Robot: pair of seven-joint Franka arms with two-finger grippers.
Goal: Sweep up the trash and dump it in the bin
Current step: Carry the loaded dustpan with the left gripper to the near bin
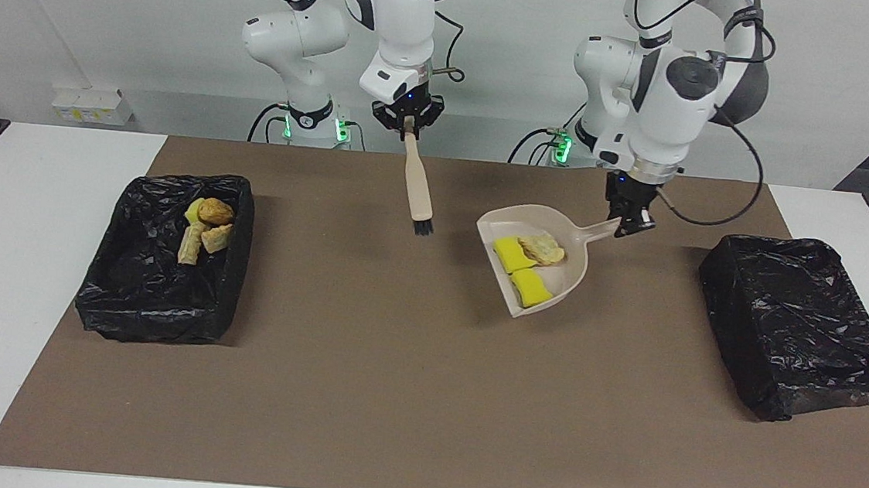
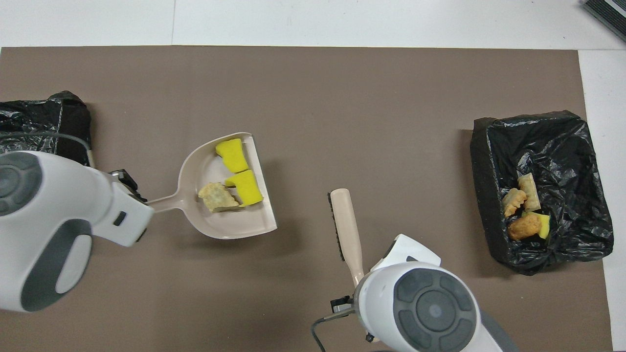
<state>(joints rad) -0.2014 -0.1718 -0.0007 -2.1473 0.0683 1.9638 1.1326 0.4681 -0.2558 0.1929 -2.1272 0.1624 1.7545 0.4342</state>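
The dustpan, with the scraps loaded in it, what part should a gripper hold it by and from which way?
By the end of its slim handle, from above, as the left gripper has the dustpan now. The handle sticks out from the pan's closed back wall toward the left arm's end, clear of the trash, so the load stays in the tray.

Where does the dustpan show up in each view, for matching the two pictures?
Facing view: dustpan right of centre, held above the mat by its handle in the left end effector.
Overhead view: dustpan left of centre, three trash pieces in it.
Shared landmark: the bin with scraps at the right arm's end.
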